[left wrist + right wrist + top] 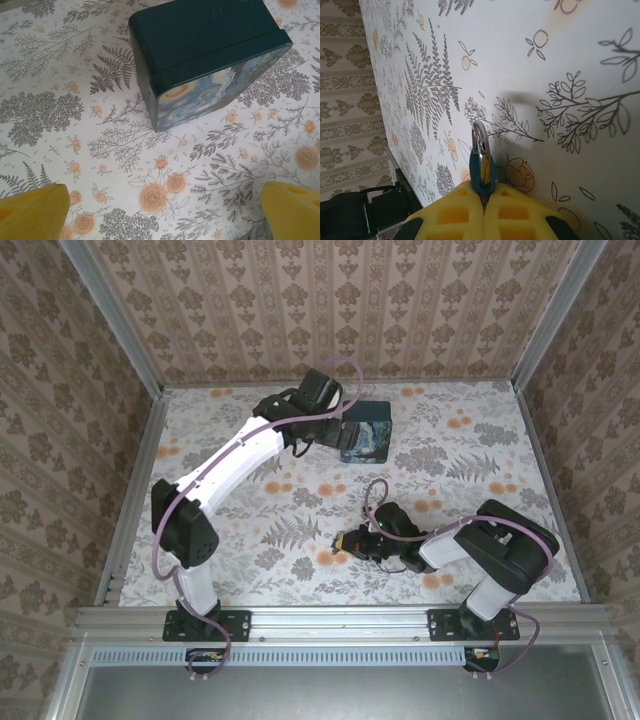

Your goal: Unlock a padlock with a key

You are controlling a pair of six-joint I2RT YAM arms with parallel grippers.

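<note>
Currently one padlock (481, 172), teal body, steel shackle, pinched between closed fingers of right claw (484, 200), close to floral worktop (580, 60). Left claw (165, 212) wide, just before one printed box (200, 45).

1. Padlock (482, 172): small, with a teal-blue body and a bright chrome shackle (480, 140).
2. Seen edge-on from the right wrist, so narrow; shackle toward 12 o'clock, body below it toward 6 o'clock.
3. Lower end of the body pinched in the closed right gripper (484, 200), between its yellow fingers (455, 215); upper body and shackle standing clear of the fingertips.
4. Locked or sprung: not to be told from this edge-on angle.
5. From above, a tiny dark speck, the padlock (338, 541) sits at the 9 o'clock tip of the right gripper (352, 540), just toward 6 o'clock of the middle of the flowered table (450, 440).
</note>
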